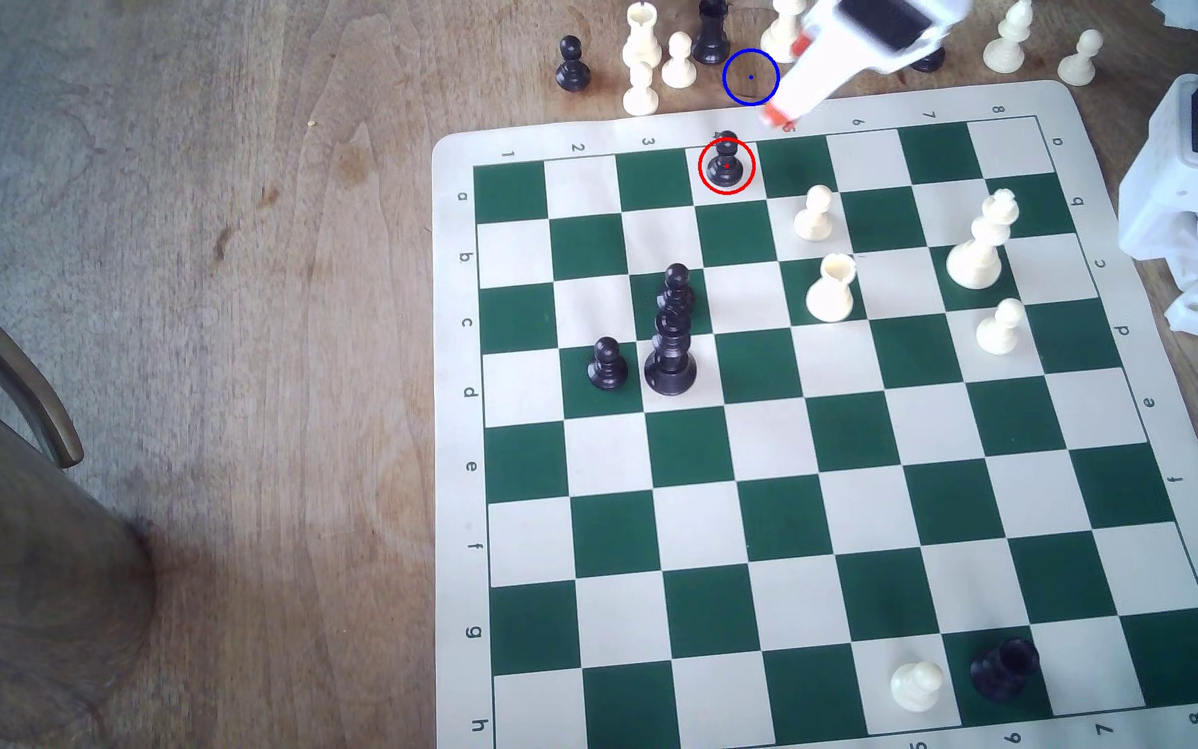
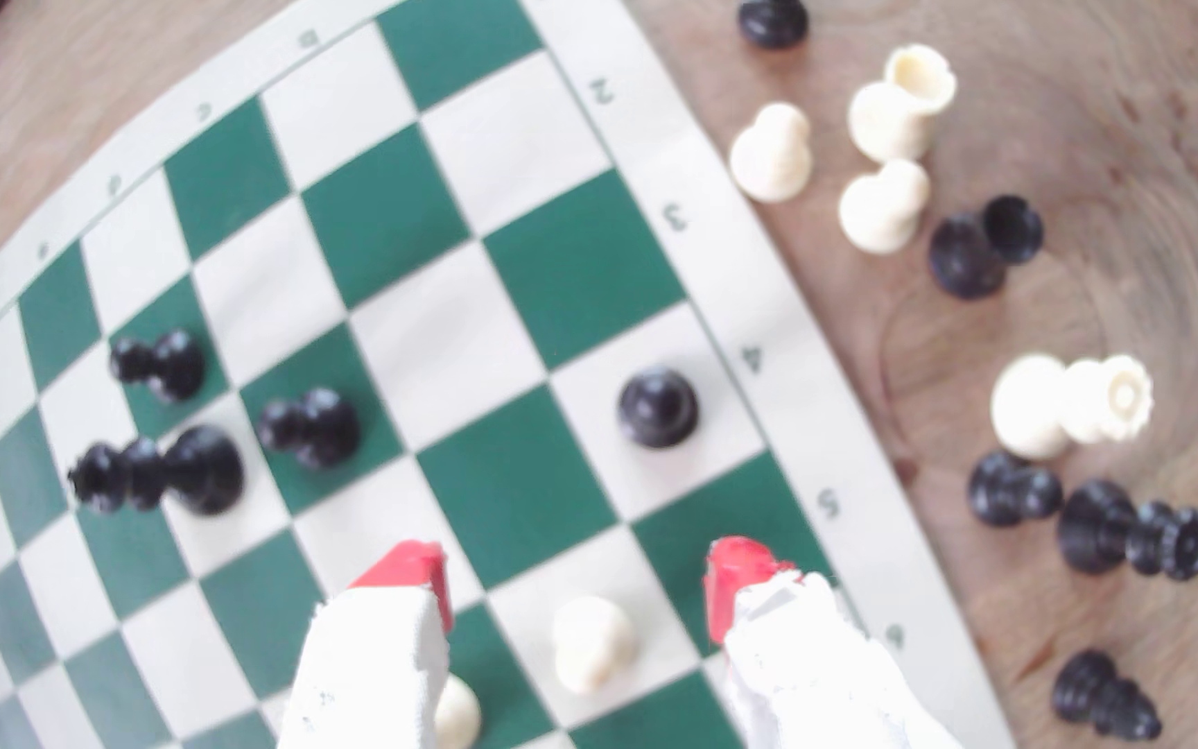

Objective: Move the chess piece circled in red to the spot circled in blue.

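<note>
The small glossy black pawn (image 1: 726, 162), with ball head, thin collar and flared round base, stands upright inside the red ring on a white edge square of the green-and-cream chess mat (image 1: 834, 446), by the numeral 4. The white gripper (image 2: 574, 576) has its red-tipped jaws part open and empty; the pawn sits ahead of them, apart. The exterior view shows the blue-ringed patch of brown wood (image 1: 750, 77) on the desk (image 1: 221, 288), just beyond the mat's edge.
</note>
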Controlling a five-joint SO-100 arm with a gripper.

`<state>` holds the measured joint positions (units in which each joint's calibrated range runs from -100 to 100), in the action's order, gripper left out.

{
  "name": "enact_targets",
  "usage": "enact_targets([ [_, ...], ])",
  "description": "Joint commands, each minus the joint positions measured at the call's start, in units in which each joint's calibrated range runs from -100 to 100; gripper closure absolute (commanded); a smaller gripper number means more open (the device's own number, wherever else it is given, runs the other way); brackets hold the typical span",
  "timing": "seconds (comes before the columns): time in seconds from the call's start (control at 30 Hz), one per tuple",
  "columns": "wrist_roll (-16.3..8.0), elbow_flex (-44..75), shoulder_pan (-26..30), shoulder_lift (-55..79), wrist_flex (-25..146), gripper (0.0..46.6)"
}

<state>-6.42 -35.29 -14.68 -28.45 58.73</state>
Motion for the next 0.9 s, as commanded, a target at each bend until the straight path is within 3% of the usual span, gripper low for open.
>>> enact_targets([
  [0.0,-1.27,5.19,-0.62,3.15,-7.21,26.2],
  [0.87,-0.88,1.75,-1.63,22.08,-20.89,28.0],
])
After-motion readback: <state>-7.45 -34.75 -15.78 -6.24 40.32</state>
